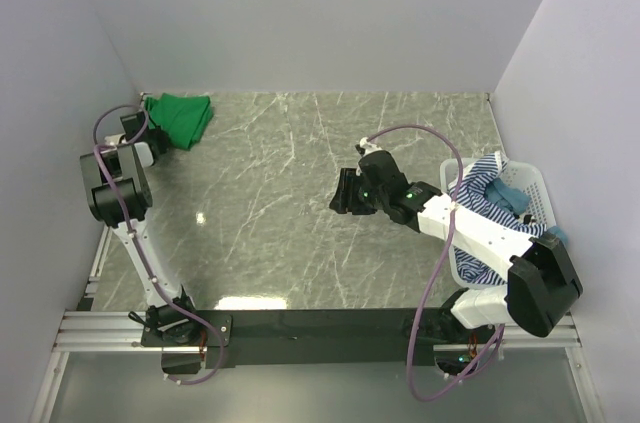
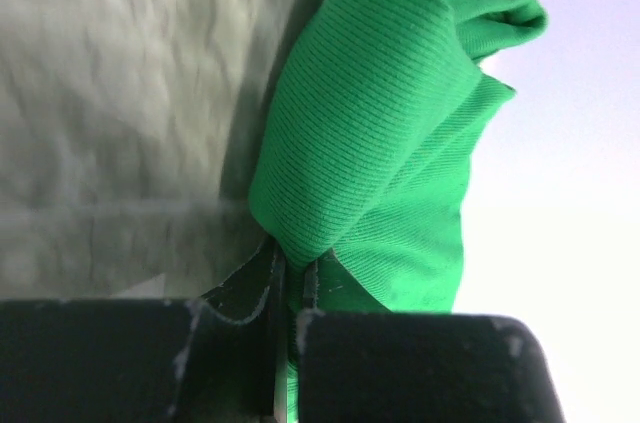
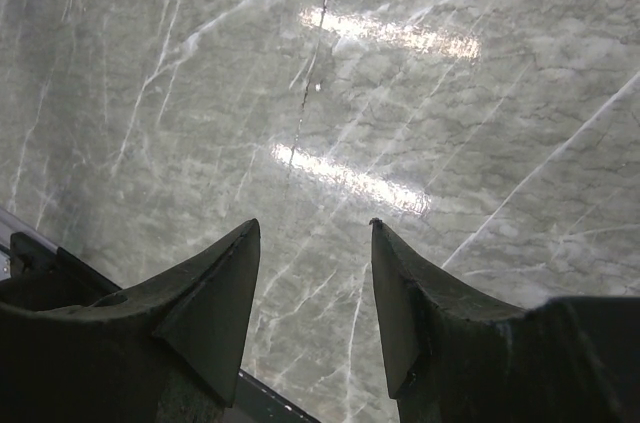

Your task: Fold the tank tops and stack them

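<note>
A bright green tank top [image 1: 180, 118] lies bunched at the table's far left corner. My left gripper [image 1: 152, 131] is shut on an edge of it; in the left wrist view the ribbed green cloth [image 2: 370, 133] is pinched between the nearly closed fingers of my left gripper [image 2: 293, 273]. My right gripper [image 1: 342, 193] hovers open over bare marble near the table's middle, and the right wrist view shows my right gripper [image 3: 315, 228] with nothing between its fingers. A navy-and-white striped tank top [image 1: 478, 188] and a teal blue one [image 1: 512, 193] lie in the basket at right.
The white slatted basket [image 1: 535, 185] stands at the right edge under my right arm. White walls close the table on the left, back and right. The green-grey marble tabletop [image 1: 280, 163] stretches between the arms.
</note>
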